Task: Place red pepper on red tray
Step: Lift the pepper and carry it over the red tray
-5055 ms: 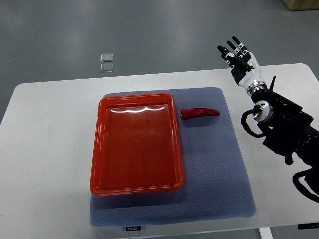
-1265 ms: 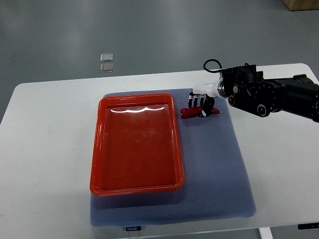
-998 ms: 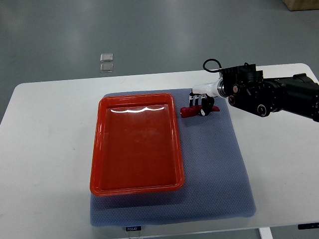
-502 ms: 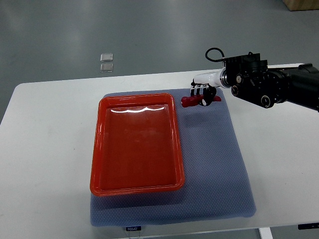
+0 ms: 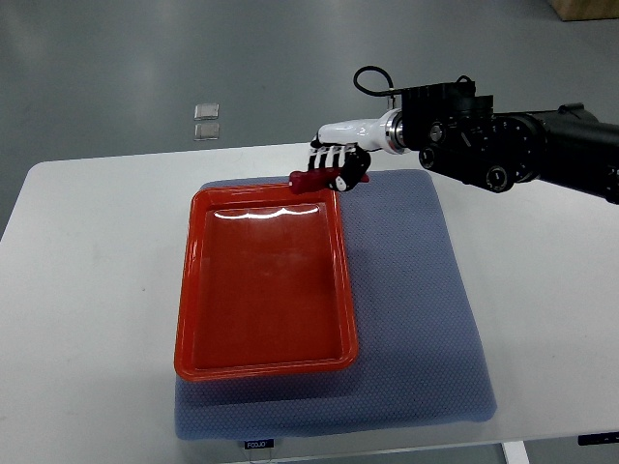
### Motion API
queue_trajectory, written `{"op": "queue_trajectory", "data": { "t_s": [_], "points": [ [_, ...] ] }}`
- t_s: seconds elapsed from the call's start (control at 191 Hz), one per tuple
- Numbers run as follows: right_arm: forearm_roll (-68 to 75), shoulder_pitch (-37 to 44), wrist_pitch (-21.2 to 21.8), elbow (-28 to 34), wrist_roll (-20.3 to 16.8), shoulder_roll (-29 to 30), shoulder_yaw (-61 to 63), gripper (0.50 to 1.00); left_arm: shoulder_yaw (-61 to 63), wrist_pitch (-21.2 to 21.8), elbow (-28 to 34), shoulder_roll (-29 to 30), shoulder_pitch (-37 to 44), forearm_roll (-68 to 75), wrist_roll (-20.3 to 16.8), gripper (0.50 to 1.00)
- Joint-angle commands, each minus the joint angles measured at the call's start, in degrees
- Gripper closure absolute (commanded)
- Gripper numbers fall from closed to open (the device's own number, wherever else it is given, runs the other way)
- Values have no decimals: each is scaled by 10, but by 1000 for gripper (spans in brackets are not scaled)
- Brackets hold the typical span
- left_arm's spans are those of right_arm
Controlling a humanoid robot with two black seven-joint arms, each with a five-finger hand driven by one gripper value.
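Tray (image 5: 263, 290): red, looks like plastic, glossy; bright reflections along its far inner edge.
Mat (image 5: 416, 309): blue-grey, woven or dimpled texture, matt, cloth-like or rubbery; which one cannot be told.
Desk (image 5: 87, 290): white, smooth, low sheen, laminate look.
Pepper (image 5: 311, 179): red skin, smooth, slight gloss.
Right hand (image 5: 334, 170): white shell glossy, plastic look; fingers (image 5: 324, 159) show white and black segments.
Right arm (image 5: 513, 155): black housing, mostly matt, with small shiny metal-looking round fittings; black cable loop (image 5: 369, 82), smooth.
Floor (image 5: 145, 58): grey, smooth, faint sheen.
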Motion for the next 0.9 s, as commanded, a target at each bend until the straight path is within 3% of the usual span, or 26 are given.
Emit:
{"op": "queue_trajectory", "data": {
  "t_s": [0.0,0.235,0.544,0.627,0.894],
  "points": [
    [0,2,2,34,25,17,18,1000,0,0,1,0,0,0,0,500],
    [-4,-4,3,54,30,59,25,1000,0,0,1,0,0,0,0,500],
    [-20,-34,-2,47,26,59,20,991,0,0,1,0,0,0,0,500],
    [-21,-40,-4,43,26,59,20,955,0,0,1,0,0,0,0,500],
    [-21,-52,-9,42,25,59,20,746,0,0,1,0,0,0,0,500]
  ]
}}
